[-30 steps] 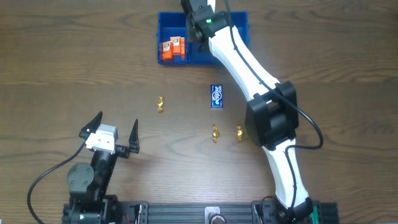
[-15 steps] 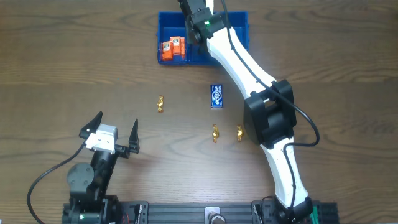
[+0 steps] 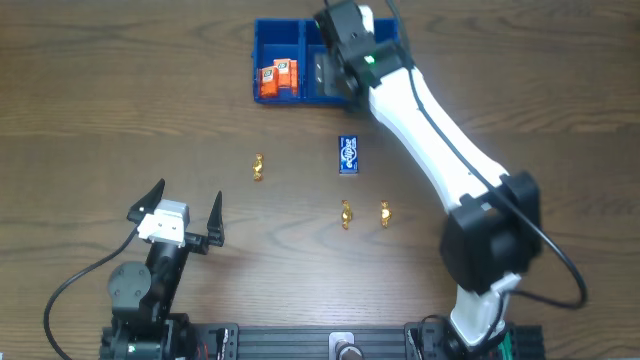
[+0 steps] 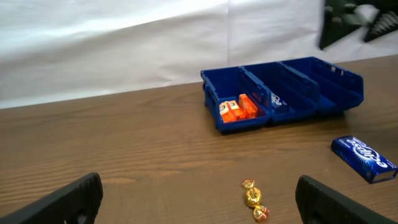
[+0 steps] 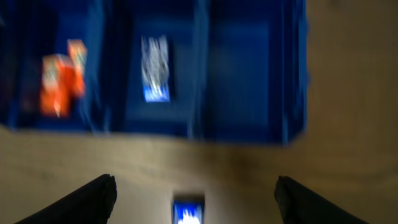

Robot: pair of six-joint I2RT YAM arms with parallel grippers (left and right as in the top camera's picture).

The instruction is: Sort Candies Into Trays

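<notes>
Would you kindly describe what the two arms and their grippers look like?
The right arm has white links, black joints, a black cable along it and a green light. The left arm is black with a pale wrist block and a looping black cable. The left gripper and right gripper are black and pointed.

- The top view looks straight down from a fixed spot high above the wooden table (image 3: pixel 100 120), with both arm bases along its bottom edge, and takes in the whole work area.
- The left wrist view sits low near the table and faces almost level across it toward the blue tray (image 4: pixel 339 93) and a white backdrop (image 4: pixel 112 43).
- The right wrist view hangs close above the tray and looks down into its compartments.
- All three views share the tray, the orange candies (image 3: pixel 278 80) and the blue candy bar (image 3: pixel 348 154).
</notes>
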